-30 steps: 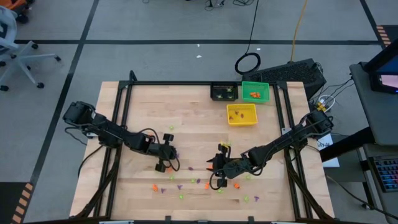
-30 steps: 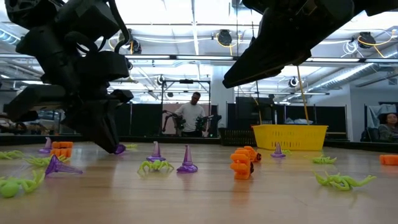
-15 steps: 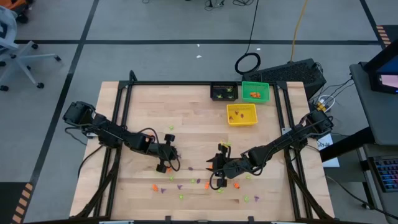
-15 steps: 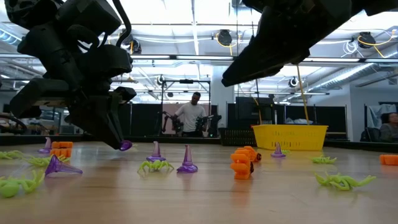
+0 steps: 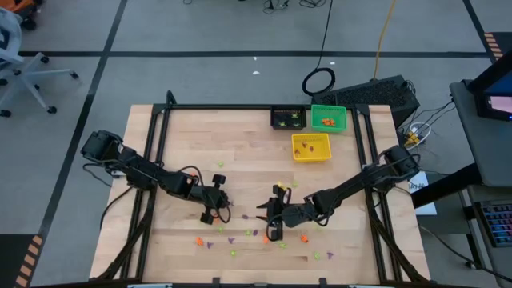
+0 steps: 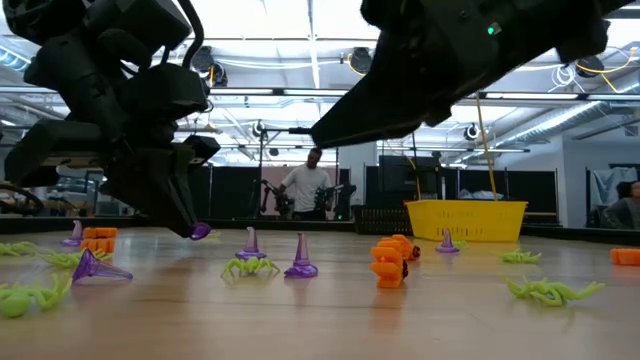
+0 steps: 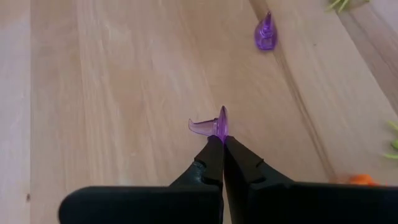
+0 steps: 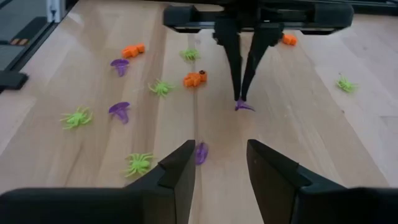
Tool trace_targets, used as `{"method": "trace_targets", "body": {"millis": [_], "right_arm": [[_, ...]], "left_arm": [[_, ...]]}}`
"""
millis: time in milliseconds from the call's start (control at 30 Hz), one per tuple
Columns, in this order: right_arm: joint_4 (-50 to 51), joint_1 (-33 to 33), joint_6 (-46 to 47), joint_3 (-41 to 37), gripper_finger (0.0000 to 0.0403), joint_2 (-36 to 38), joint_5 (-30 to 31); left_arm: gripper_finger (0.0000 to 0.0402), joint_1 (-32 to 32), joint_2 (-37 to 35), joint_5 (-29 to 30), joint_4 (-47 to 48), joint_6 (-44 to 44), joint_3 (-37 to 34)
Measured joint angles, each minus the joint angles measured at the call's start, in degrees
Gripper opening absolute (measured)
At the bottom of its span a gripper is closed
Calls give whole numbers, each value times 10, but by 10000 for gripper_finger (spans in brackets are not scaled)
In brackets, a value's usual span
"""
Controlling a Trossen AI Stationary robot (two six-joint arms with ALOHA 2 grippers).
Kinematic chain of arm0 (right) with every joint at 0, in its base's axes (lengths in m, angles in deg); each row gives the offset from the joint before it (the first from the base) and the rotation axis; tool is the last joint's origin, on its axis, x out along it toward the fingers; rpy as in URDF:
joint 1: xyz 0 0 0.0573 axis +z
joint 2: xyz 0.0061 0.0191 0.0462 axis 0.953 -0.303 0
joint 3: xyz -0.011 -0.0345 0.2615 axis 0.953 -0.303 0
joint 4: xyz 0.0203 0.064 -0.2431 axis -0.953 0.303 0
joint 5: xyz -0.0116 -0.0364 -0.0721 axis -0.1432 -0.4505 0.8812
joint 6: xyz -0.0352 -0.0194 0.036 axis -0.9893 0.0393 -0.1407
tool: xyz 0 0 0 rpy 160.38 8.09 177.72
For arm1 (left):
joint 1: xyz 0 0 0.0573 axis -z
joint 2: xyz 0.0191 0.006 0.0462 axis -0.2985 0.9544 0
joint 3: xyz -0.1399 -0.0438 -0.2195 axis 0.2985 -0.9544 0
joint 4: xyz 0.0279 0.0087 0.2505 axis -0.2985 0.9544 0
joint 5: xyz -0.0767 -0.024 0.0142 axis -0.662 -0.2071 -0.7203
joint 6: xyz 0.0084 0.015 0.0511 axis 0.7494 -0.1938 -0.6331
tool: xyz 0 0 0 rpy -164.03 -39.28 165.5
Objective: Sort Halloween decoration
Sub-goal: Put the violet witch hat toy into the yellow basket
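At twelve to one o'clock on your wooden table (image 5: pixel 184 136), the black bin (image 5: pixel 288 118) and green bin (image 5: pixel 328 118) sit side by side, holding small green and orange pieces, with the yellow bin (image 5: pixel 311 147) just nearer. No writing is readable. Your left gripper (image 7: pixel 222 138) pinches a purple witch hat (image 7: pixel 211 124) just left of the table's middle among scattered trinkets (image 8: pixel 160 88); your right gripper (image 8: pixel 221 163) hovers open beside it.

a robotics lab or workshop. the wooden table (image 5: pixel 240 152) stands on a grey taped floor, with an office chair (image 5: pixel 20 64) far left. ceiling strip lights (image 6: pixel 310 60) hang overhead.
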Motion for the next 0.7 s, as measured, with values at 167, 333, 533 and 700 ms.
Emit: {"method": "trace_targets", "body": {"millis": [167,333,533,700], "right_arm": [[1,-16,30,4,132,-14,0],[58,-26,28,25,132,-26,20],[66,-24,-64,70,132,-71,31],[65,-24,-133,118,132,-108,33]], "left_arm": [[0,4,0,-10,-20,-4,0],[0,4,0,-28,-49,-5,0],[0,4,0,-47,-97,-3,0],[0,4,0,-77,-136,0,0]]}}
